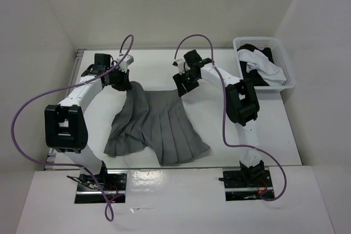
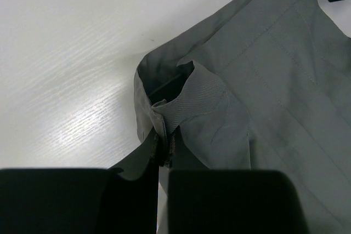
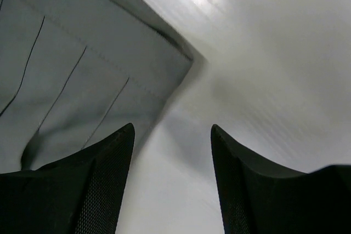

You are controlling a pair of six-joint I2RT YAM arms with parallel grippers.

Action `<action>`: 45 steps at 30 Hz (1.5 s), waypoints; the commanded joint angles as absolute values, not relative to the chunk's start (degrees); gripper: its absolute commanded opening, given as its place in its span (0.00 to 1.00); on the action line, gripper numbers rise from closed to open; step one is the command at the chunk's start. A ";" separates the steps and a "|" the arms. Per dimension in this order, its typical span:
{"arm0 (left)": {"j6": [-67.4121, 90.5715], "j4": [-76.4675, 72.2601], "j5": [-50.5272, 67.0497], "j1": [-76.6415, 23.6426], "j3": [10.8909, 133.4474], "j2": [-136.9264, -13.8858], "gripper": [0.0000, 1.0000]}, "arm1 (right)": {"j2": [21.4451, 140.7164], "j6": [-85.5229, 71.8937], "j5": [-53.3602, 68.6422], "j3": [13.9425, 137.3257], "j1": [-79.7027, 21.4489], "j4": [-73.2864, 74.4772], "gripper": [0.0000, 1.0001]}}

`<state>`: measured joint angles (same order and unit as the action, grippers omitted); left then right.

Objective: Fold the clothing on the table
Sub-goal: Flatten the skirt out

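Plain white panels close in the scene: a far wall point(image 1: 181, 4), a left wall point(image 1: 27, 53) and a right wall point(image 1: 323, 9), all bare. The matte white bench point(image 1: 159, 61) takes soft, even light, with a faint sheen point(image 2: 82, 119) on its grained surface. A white board point(image 1: 175, 206) lies along the near side.

The grey skirt point(image 1: 159, 127) is showing thin, matt cloth with stitched pleats. The white table point(image 1: 274, 135) is reflecting a soft sheen over faint grain. At upper right, the basket point(image 1: 255, 39) is looking like white plastic lattice.
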<state>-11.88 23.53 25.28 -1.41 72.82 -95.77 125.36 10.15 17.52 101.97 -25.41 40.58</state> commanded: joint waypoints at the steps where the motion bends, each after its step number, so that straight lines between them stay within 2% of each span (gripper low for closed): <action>1: -10.64 23.03 25.84 -0.79 71.37 -93.25 0.00 | 128.22 7.47 18.01 107.22 -26.46 36.39 0.63; 15: -10.63 23.03 26.45 1.32 68.56 -90.97 0.00 | 133.41 6.94 17.41 110.83 -29.79 37.53 0.62; 18: -10.63 23.03 26.46 1.32 68.55 -90.97 0.00 | 133.42 6.94 15.39 110.83 -29.79 37.00 0.53; 19: -10.63 23.03 26.98 1.32 68.55 -90.97 0.00 | 133.42 6.94 14.77 110.83 -29.79 37.00 0.41; 22: -10.63 23.03 26.98 1.32 68.55 -90.97 0.00 | 134.03 6.94 13.97 110.83 -29.79 37.00 0.23; 25: -10.63 23.03 27.51 1.32 68.55 -90.97 0.00 | 134.56 6.94 13.45 110.83 -29.79 37.00 0.12; 27: -10.63 23.03 27.51 1.32 68.55 -90.97 0.00 | 135.18 6.94 12.83 110.83 -29.79 37.00 0.00; 32: -10.63 24.08 28.04 1.32 68.55 -90.36 0.00 | 134.31 6.94 10.63 111.36 -29.79 37.61 0.00; 45: -12.83 34.71 28.64 0.26 86.03 -79.64 0.00 | 111.11 11.95 10.11 120.41 -29.79 47.37 0.00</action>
<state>-11.92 32.58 25.89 0.54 80.27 -83.96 120.57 9.61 10.76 115.72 -29.50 45.01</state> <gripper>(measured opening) 0.043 0.010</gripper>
